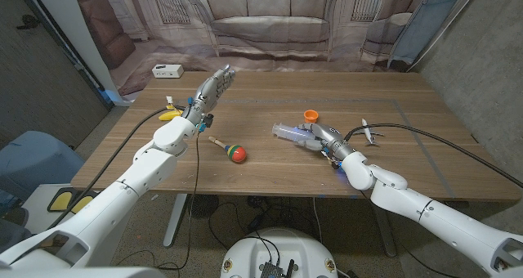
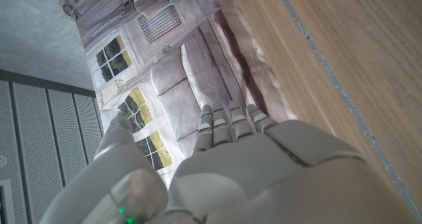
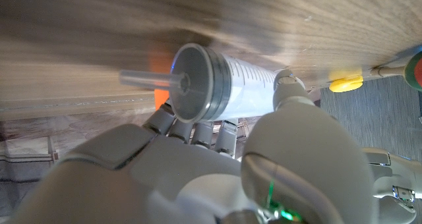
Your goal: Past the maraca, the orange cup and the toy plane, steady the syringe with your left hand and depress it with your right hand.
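Gripping the syringe (image 1: 292, 132) in the right robot hand (image 1: 320, 139) just beside the orange cup (image 1: 310, 115), raised off the counter (image 1: 270, 163), left robot hand (image 1: 211, 90) spread and empty well beyond the maraca (image 1: 230, 150); next, by judgement, bringing that left across to steady the barrel before pressing.

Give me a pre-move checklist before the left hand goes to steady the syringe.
1. Right hand grips syringe: ok.
2. Left hand free, fingers apart, raised over the table: ok.
3. Left hand at the syringe: not ok, it is far off on the left side.
4. Maraca lies nearer the robot, not between left hand and syringe: ok.
5. Orange cup right behind the syringe: cannot tell if touching.
6. Plunger position: cannot tell.
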You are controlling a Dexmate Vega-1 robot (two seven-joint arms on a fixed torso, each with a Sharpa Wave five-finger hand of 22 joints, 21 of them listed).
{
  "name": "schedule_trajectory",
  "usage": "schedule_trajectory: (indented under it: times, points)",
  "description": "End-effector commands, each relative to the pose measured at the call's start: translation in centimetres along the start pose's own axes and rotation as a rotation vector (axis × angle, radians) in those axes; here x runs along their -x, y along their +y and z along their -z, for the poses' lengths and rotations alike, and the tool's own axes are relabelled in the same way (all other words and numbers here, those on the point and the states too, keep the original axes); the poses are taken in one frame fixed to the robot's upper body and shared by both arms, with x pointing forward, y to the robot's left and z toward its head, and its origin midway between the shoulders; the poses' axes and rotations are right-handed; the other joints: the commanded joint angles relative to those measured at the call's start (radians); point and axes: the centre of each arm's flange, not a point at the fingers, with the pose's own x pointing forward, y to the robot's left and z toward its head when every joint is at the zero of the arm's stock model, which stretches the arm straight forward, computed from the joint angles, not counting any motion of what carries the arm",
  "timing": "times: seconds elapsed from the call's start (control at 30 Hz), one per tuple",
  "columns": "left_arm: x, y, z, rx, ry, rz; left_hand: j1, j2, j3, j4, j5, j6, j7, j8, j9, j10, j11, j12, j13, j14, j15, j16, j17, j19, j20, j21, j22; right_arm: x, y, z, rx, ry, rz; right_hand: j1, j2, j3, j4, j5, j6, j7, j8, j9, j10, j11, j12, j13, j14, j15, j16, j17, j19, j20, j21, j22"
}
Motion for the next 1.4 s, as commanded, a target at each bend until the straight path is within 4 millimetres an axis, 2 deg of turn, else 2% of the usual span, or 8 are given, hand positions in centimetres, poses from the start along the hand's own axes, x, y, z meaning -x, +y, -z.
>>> schedule_trajectory:
  times: [0.03,0.13,0.27,0.57,1.03,1.2,1.4]
  points:
    - [-0.1,-0.1,0.1,0.004,-0.001,0.006,0.000,0.005,-0.004,-0.002,-0.001,0.000,-0.001,0.007,0.003,0.000,-0.004,0.003,0.001,-0.002,-0.001,0.003,0.005,-0.002,0.007,0.003,0.002,0.0,-0.1,0.0,0.028,-0.006,-0.009,-0.008,-0.024,-0.005,-0.010,0.008,-0.066,0.010,0.000,0.002,-0.035,0.010,0.002,0.002,-0.029,0.002,0.001,-0.008,-0.019,0.005,-0.018,0.000]
    - [-0.1,-0.1,0.1,0.004,-0.002,0.008,0.000,0.005,-0.004,-0.003,-0.001,0.000,-0.001,0.007,0.003,0.001,-0.004,0.003,0.001,-0.002,-0.001,0.003,0.005,-0.002,0.007,0.003,0.002,0.1,-0.1,0.0,0.027,-0.006,-0.006,-0.026,-0.034,-0.012,-0.008,0.010,-0.108,0.014,0.001,0.001,-0.065,0.011,0.001,0.001,-0.051,0.007,0.001,-0.013,-0.028,0.011,-0.031,0.001]
    - [-0.2,-0.2,0.0,0.003,-0.003,0.012,0.000,0.005,-0.004,-0.003,-0.001,0.001,-0.001,0.007,0.003,0.001,-0.002,0.003,0.001,-0.002,-0.001,0.003,0.005,-0.002,0.007,0.003,0.002,0.1,-0.3,0.0,0.018,-0.004,-0.001,-0.056,-0.042,-0.023,0.001,0.011,-0.144,0.025,0.004,0.001,-0.090,0.029,0.002,0.001,-0.071,0.010,0.003,-0.017,-0.033,0.011,-0.043,0.001]
    - [-0.2,-0.2,-0.1,0.003,-0.007,0.016,0.001,0.006,-0.004,-0.003,-0.001,0.001,-0.001,0.007,0.003,0.002,-0.003,0.004,0.001,-0.001,0.000,0.003,0.004,-0.002,0.007,0.003,0.002,0.2,-0.5,-0.1,0.012,-0.006,0.001,-0.087,-0.047,-0.035,0.012,0.012,-0.167,0.032,0.008,0.001,-0.101,0.032,0.007,0.000,-0.083,0.018,0.007,-0.020,-0.036,0.013,-0.053,0.002]
    - [-0.1,-0.2,-0.2,0.003,-0.004,0.017,0.001,0.007,-0.004,-0.002,-0.001,0.003,-0.003,0.007,0.003,0.004,-0.006,0.005,0.001,0.000,0.000,0.004,0.004,-0.002,0.008,0.003,0.002,0.2,-1.0,-0.3,-0.005,-0.017,0.012,-0.117,-0.050,-0.045,0.024,0.012,-0.176,0.033,0.013,0.001,-0.109,0.037,0.010,0.000,-0.092,0.024,0.010,-0.022,-0.042,0.016,-0.062,0.002]
    - [-0.1,-0.2,-0.2,0.005,-0.004,0.017,0.001,0.008,-0.004,-0.002,-0.001,0.002,-0.004,0.007,0.003,0.003,-0.007,0.004,0.002,0.001,0.001,0.004,0.004,-0.002,0.009,0.003,0.002,0.3,-1.4,-0.4,-0.016,-0.024,0.026,-0.154,-0.051,-0.058,0.038,0.013,-0.137,0.014,0.033,0.002,-0.109,0.040,0.016,-0.001,-0.095,0.026,0.015,-0.024,-0.040,0.018,-0.071,0.003]
    - [0.0,-0.1,-0.2,0.005,-0.006,0.015,0.001,0.008,-0.003,-0.002,-0.001,0.004,-0.003,0.008,0.003,0.004,-0.004,0.005,0.002,0.002,0.001,0.004,0.004,-0.002,0.009,0.003,0.002,0.4,-1.8,-0.7,-0.023,-0.034,0.044,-0.178,-0.048,-0.065,0.049,0.014,-0.133,0.027,0.035,0.002,-0.105,0.043,0.020,-0.002,-0.096,0.024,0.018,-0.026,-0.039,0.015,-0.077,0.003]
